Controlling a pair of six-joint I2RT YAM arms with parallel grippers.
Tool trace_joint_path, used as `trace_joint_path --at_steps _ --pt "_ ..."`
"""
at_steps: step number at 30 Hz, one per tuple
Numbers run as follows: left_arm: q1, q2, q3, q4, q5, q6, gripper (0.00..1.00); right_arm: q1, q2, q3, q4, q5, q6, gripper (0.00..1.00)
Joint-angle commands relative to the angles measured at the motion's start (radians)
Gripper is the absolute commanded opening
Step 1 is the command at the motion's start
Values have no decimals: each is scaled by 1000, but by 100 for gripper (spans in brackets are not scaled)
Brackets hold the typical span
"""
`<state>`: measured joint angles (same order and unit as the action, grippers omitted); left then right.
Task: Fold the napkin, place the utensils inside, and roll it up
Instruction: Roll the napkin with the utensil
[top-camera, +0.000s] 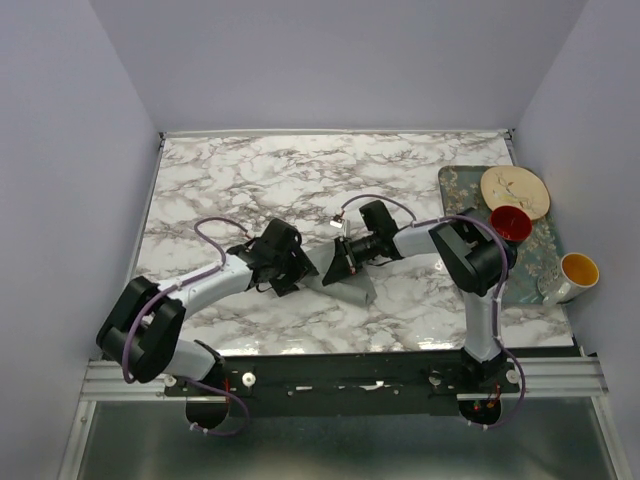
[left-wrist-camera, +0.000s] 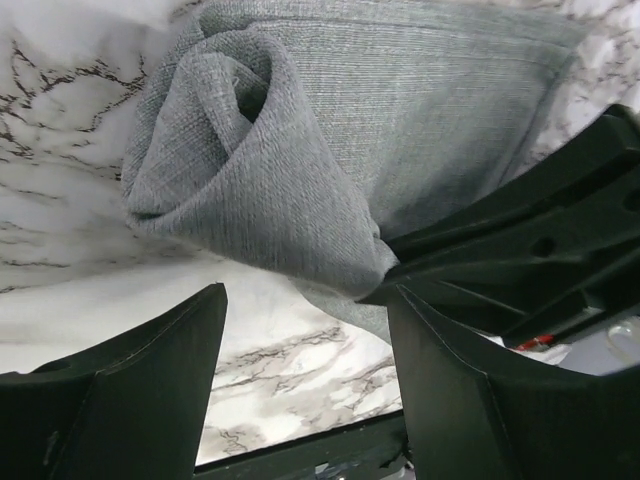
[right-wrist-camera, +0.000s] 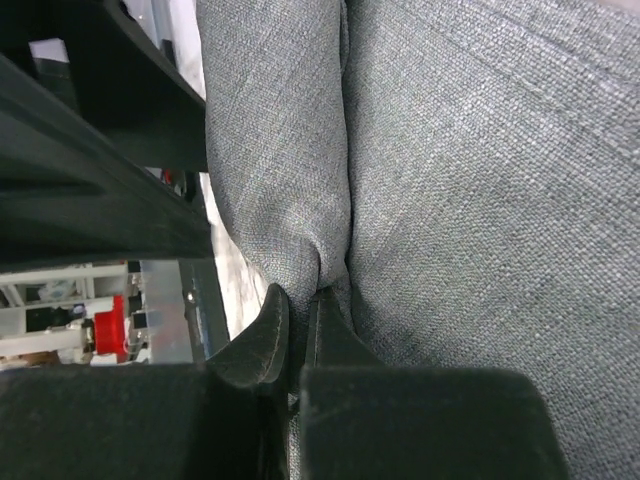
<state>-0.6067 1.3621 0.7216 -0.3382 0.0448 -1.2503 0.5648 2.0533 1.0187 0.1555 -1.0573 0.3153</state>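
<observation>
The grey-green napkin (top-camera: 352, 285) lies partly rolled on the marble table between my two grippers. In the left wrist view the napkin (left-wrist-camera: 260, 170) shows a rolled end with an open spiral. My left gripper (top-camera: 298, 268) is open, its fingers (left-wrist-camera: 305, 300) spread just short of the roll and holding nothing. My right gripper (top-camera: 335, 262) is shut on a fold of the napkin (right-wrist-camera: 450, 180), its jaws (right-wrist-camera: 298, 300) pinching the cloth; it also shows in the left wrist view (left-wrist-camera: 520, 230). No utensils are in view.
A floral-patterned tray (top-camera: 535, 255) stands at the right edge with a beige plate (top-camera: 515, 190) and a red bowl (top-camera: 510, 222) on it. A yellow-lined cup (top-camera: 578, 272) stands at its right side. The table's front edge is nearer to me than the grippers.
</observation>
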Motion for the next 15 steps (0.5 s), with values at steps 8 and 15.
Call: trace_joint_path --at_steps 8,15 --pt "-8 127 12 116 -131 40 66 -6 44 87 -315 23 -199 14" --pt "-7 212 -11 220 -46 14 28 -6 2 144 -470 162 -335 21"
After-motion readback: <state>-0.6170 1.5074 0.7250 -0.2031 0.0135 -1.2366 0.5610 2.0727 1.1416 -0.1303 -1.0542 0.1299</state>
